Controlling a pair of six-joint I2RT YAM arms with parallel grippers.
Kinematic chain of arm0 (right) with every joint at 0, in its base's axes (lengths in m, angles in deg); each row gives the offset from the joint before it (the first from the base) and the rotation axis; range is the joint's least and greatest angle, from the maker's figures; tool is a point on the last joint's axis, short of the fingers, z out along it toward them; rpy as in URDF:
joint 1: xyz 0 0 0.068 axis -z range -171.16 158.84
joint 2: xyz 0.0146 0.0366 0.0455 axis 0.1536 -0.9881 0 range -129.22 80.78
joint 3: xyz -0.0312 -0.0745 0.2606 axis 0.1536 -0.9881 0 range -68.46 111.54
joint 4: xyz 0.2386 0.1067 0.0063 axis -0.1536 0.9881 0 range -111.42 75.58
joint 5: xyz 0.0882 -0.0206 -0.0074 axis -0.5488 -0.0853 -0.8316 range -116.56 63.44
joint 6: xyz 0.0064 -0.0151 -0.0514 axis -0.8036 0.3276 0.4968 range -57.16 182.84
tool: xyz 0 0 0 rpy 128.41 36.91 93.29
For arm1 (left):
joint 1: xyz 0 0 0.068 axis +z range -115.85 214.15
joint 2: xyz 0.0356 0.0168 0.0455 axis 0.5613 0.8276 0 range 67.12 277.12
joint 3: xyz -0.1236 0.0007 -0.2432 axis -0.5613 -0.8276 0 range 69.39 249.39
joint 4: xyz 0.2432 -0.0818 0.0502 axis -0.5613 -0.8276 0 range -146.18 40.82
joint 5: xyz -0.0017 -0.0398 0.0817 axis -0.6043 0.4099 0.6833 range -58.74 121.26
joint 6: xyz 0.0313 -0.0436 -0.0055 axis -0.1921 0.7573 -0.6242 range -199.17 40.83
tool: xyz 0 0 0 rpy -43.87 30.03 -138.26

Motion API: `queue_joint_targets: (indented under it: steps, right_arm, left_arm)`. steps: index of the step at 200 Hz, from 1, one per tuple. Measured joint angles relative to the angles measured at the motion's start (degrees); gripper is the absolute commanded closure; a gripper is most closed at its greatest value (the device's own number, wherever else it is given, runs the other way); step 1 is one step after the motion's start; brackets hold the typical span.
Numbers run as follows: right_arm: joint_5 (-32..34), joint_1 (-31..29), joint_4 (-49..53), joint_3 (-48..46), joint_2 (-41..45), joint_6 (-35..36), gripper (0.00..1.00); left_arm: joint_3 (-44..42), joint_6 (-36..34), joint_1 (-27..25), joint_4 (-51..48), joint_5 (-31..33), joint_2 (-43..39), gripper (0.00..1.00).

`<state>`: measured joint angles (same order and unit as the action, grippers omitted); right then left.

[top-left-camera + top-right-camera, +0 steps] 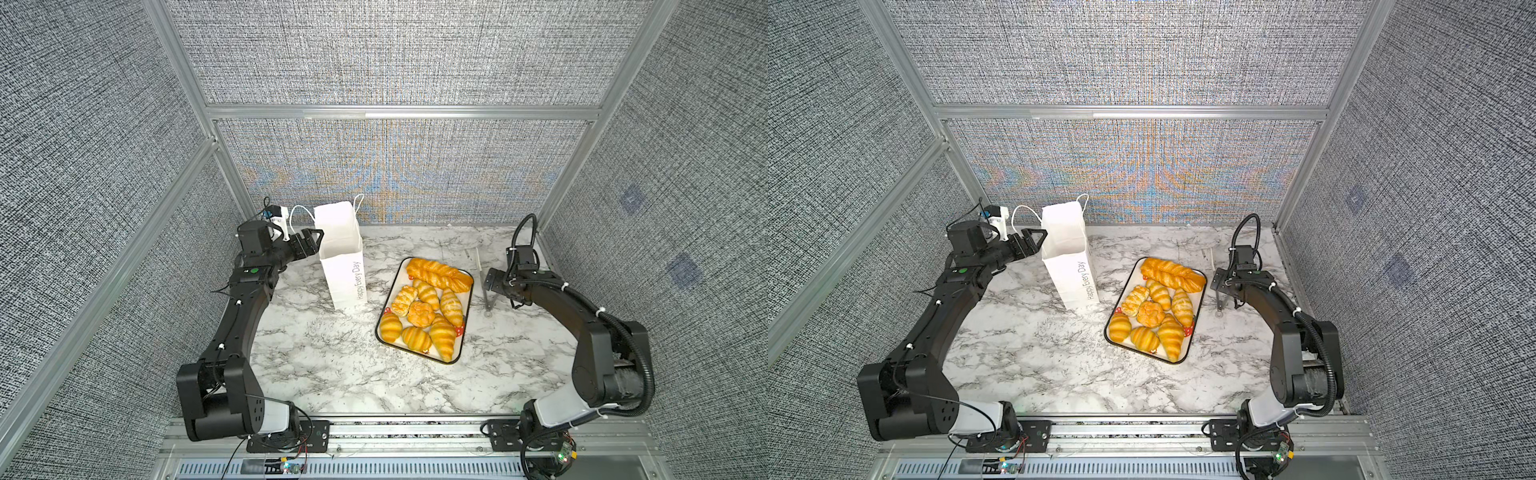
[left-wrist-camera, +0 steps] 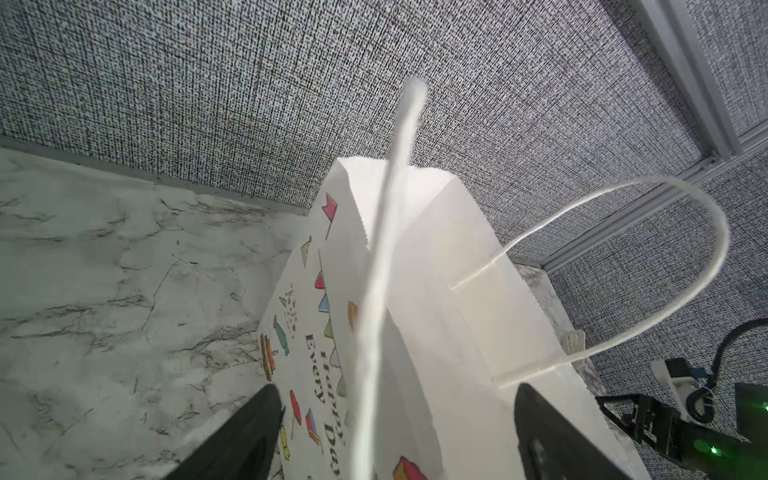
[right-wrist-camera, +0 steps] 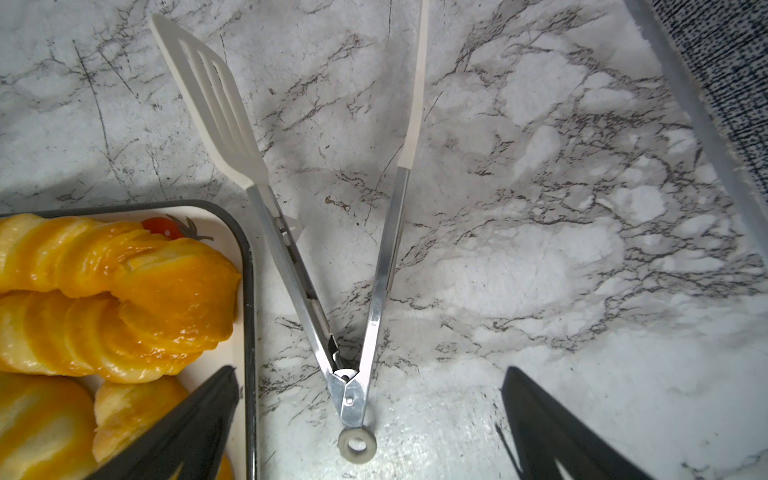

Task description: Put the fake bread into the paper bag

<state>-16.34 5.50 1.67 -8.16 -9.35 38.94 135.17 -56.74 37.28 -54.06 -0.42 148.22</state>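
Nearest the arm bases, the fake bread [image 1: 428, 307] is lying packed together on the tray [image 1: 378, 332], mid-way across the marble table [image 1: 324, 374]; none of it is showing inside the bag. The pieces are looking glossy and smooth, so they are probably light and slick, perhaps a little squashy, and a narrow pinch risks squirting them out. The front croissant [image 1: 443, 341] is offering its thick middle as the surest hold. The braided loaf [image 1: 439, 272] at the tray's far end is calling for a grip near its centre so that it is not tipping.

Just beside the tray, the right gripper [image 3: 370, 370] is hovering with its jaws spread wide and empty over the hinge end of the tongs [image 3: 352, 399], which are lying splayed on the marble. Their steel arms are looking thin, stiff and springy. The best hold is probably across both arms above the hinge.

Farthest back, the paper bag [image 1: 345, 270] is standing upright with its mouth open. The left gripper [image 2: 395, 386] is sitting at the rim with jaws parted, straddling the near wall and its cord handle [image 2: 374, 270] without pinching either. The paper is likely flimsy and easily creased or toppled, so the rim by a handle root is looking best for steadying.
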Motion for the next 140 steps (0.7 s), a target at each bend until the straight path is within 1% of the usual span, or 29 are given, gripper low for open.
queue_joint_targets:
  steps: [28, 61, 78, 96, 140]
  right_arm:
    - [0.04, -0.42, 0.15, 0.04, 0.04, -0.24, 0.01]
    - [0.04, -0.96, 0.17, 0.07, -0.13, -0.57, 0.01]
    - [0.04, -1.22, 0.31, 0.09, -0.61, -0.68, 0.01]
    - [0.11, -1.31, 0.5, 0.24, -1.14, -0.79, 0.01]
    - [0.26, -1.36, 1.07, 1.51, -3.08, -0.81, 0.01]
  left_arm:
    - [0.02, -1.25, -1.01, -0.37, -0.7, 0.72, 0.28]
    - [-0.9, -1.18, -1.11, 0.09, -1.88, 0.76, 0.46]
    - [-1.31, -1.16, -1.18, 0.15, -1.95, 0.37, 0.51]
    - [-1.68, -1.16, -1.18, 0.44, -1.92, -0.2, 0.53]
    - [-2.67, -0.96, -1.16, 1.14, -1.92, -1.66, 0.53]
